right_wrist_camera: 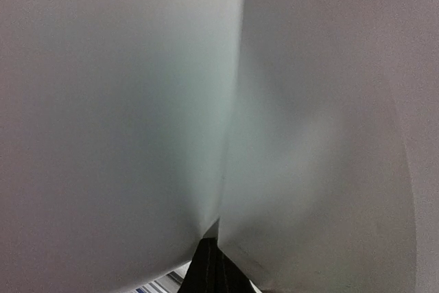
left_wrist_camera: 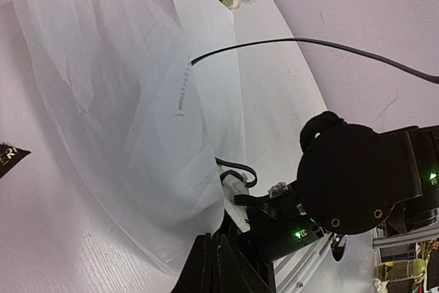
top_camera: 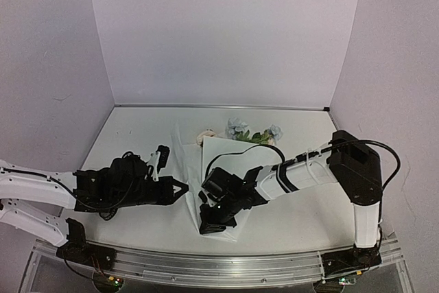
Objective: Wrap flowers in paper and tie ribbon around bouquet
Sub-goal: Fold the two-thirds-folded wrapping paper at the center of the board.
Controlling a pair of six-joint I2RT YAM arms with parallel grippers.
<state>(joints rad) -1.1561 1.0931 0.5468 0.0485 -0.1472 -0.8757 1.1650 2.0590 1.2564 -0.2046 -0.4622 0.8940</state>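
Pale lilac walls around a white table (top_camera: 137,135), seen from above. At the centre, the paper (top_camera: 186,159): a large thin white sheet, partly folded over, running from 6 o'clock toward 12. At its far end, near 1 o'clock, the flowers (top_camera: 250,134), cream and pale blue heads with green leaves poking past the sheet's edge. Left pincer (top_camera: 181,190) reaching in from 9 o'clock, fingers together, tips at the sheet's left edge. Right pincer (top_camera: 208,223) at 6 o'clock, pointing down onto the near end of the sheet, fingers together at a crease. Any layer pinched in either impossible to confirm. At the 9 o'clock edge of the left wrist view, a black scrap with pale lettering, probably the ribbon (left_wrist_camera: 8,158). Not yet a closed cone, nothing tied. Likely handling: paper light, limp, quick to crumple, tear or slide on the smooth table, so best taken at an edge or corner with a light pinch. Stems slender and fragile, better held low through the wrap, away from the blooms.
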